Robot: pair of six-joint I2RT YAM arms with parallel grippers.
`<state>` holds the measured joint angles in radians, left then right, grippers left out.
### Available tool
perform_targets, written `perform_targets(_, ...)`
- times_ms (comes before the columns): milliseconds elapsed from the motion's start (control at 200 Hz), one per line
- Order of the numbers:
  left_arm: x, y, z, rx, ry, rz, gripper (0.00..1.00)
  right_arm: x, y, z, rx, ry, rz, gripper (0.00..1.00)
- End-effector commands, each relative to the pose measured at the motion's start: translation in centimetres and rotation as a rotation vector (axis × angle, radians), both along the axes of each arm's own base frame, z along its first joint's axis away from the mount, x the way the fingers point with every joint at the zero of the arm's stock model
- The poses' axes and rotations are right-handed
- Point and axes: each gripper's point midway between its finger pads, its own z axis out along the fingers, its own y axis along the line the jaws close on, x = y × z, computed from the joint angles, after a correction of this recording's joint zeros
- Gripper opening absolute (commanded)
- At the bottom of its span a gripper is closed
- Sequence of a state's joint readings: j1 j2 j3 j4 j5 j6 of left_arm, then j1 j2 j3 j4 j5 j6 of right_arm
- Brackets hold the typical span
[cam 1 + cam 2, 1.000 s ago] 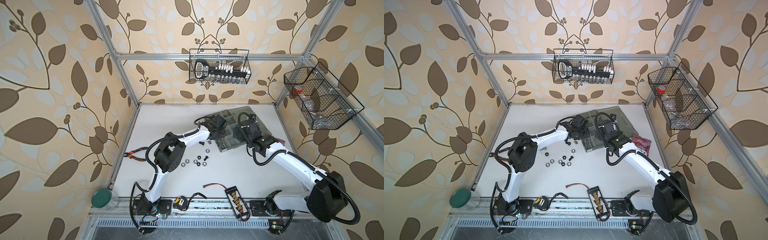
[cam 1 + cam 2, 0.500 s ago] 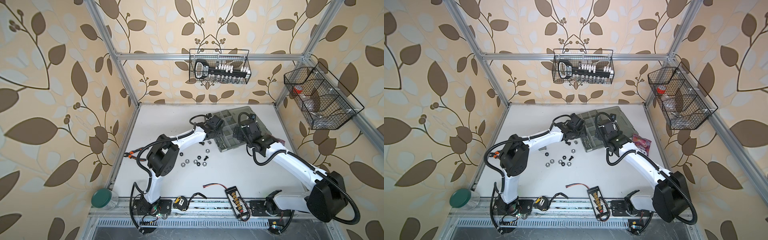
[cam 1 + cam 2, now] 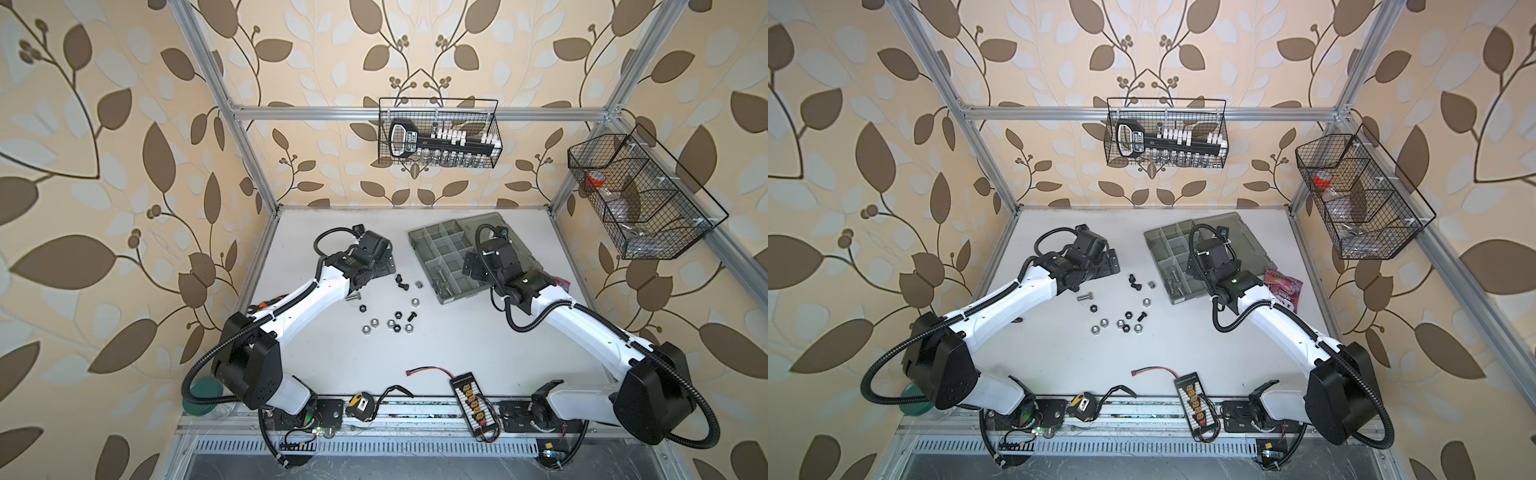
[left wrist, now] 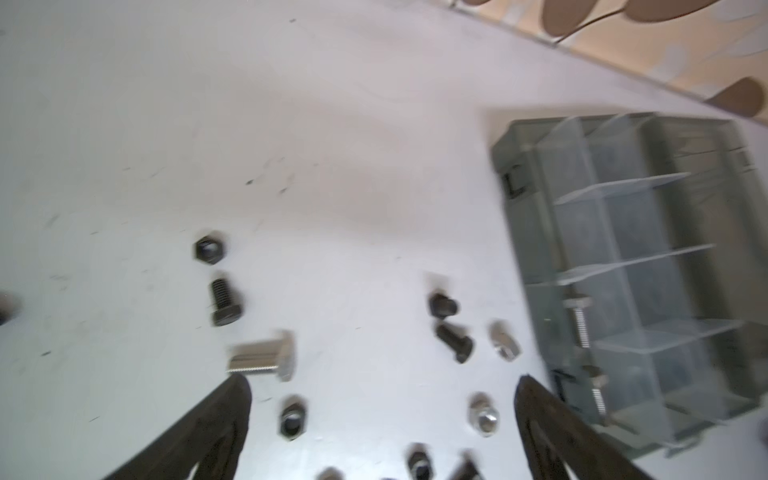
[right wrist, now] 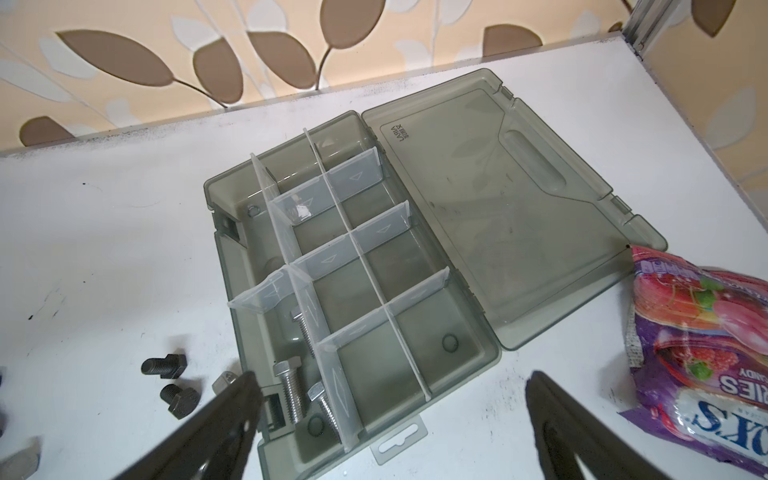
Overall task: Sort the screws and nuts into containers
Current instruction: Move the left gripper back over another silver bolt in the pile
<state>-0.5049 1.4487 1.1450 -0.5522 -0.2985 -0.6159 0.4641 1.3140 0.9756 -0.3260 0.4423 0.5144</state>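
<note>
White counter point(image 3: 457, 353). Left hand point(image 4: 382, 386) now wide, empty, pulled back from organizer case point(image 3: 432, 239) to loose screws point(image 3: 353, 297) and nuts point(image 3: 375, 322); drop likely done. Silver screws point(image 5: 289, 390) lie in edge compartment point(image 5: 274, 332). Right hand point(image 5: 392, 380) wide, unmoved above case.

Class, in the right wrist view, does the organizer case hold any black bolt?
No, only silver bolts lie in the case; the black bolts lie on the table.
</note>
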Motion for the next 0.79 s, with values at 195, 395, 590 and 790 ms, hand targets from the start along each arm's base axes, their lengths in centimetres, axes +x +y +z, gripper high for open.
perform_targets(195,-5.6,6.8,-4.4,0.073,0.243,0.045,0.97,-0.2,0.6,-0.4,0.021,0.008,0.038,0.99)
perform_targets(395,-6.7,6.6,-7.4,0.072,0.348,0.033,0.93,-0.1,0.5,-0.6,0.013,0.007,0.026,1.00)
perform_targets(590,-7.0,6.9,-10.1,0.113,0.447,0.050,0.87,-0.1,0.2,-0.9,0.001,0.011,0.012,0.99)
perform_targets(790,-6.6,7.4,-11.6,0.150,0.459,0.077,0.85,-0.3,-0.2,-1.0,-0.006,0.008,-0.001,1.00)
